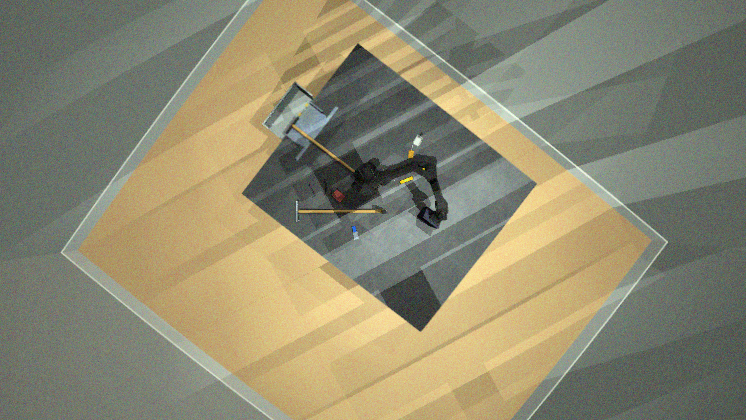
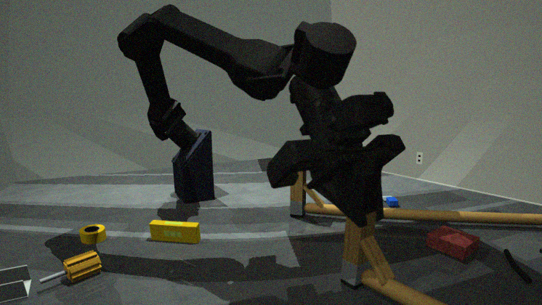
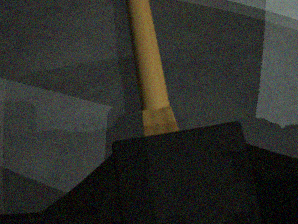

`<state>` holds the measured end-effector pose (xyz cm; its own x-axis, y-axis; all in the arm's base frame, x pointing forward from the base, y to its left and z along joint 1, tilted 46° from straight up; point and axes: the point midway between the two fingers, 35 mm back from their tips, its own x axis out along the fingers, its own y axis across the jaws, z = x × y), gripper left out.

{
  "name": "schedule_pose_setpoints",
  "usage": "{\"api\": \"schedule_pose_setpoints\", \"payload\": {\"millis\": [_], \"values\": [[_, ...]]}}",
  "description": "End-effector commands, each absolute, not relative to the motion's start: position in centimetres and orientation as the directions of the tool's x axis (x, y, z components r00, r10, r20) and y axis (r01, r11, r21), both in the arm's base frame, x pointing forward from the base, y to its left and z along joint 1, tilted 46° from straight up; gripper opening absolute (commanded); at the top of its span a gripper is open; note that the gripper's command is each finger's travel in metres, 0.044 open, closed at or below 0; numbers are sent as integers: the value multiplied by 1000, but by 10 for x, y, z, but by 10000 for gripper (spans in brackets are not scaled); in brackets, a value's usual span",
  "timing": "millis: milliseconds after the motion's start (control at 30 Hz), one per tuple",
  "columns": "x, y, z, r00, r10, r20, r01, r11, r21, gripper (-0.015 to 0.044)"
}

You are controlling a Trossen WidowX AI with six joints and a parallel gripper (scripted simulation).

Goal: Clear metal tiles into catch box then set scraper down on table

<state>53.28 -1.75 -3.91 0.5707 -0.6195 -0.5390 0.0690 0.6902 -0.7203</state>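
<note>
Gripping one long scraper, the single black arm extends over a dark gray counter, its one gripper closed around the tool's upright wooden grip. The scraper's wooden handle slants from the gripper toward one steel bench plate, its far end over the plate near one catch box. Metal tiles on the plate or in the box are too small to count. A second long-handled tool, one of two such tools in view, lies on the counter with its T-shaped head pointing away from the arm's one dark blue base. One red block rests between the two handles, and one small blue item with a pale end lies on the far side of the second tool from the block. At least one thin black curved piece lies near the block. Elsewhere on the counter are one yellow box, one yellow ring-shaped roll, one orange-handled tool with a metal shaft, and one white angular item, partly cut off in the exterior view. One outlet is set in the wall behind.
</note>
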Motion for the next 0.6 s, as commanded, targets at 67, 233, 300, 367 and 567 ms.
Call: {"api": "schedule_pose_setpoints", "payload": {"millis": [67,233,300,367,567], "values": [[532,-17,-39,571,-620,-539,69,690,-720,0],[532,-17,-39,571,-620,-539,69,690,-720,0],[532,-17,-39,571,-620,-539,69,690,-720,0],[532,-17,-39,571,-620,-539,69,690,-720,0],[534,-17,-38,575,-618,-537,71,691,-719,0]]}}
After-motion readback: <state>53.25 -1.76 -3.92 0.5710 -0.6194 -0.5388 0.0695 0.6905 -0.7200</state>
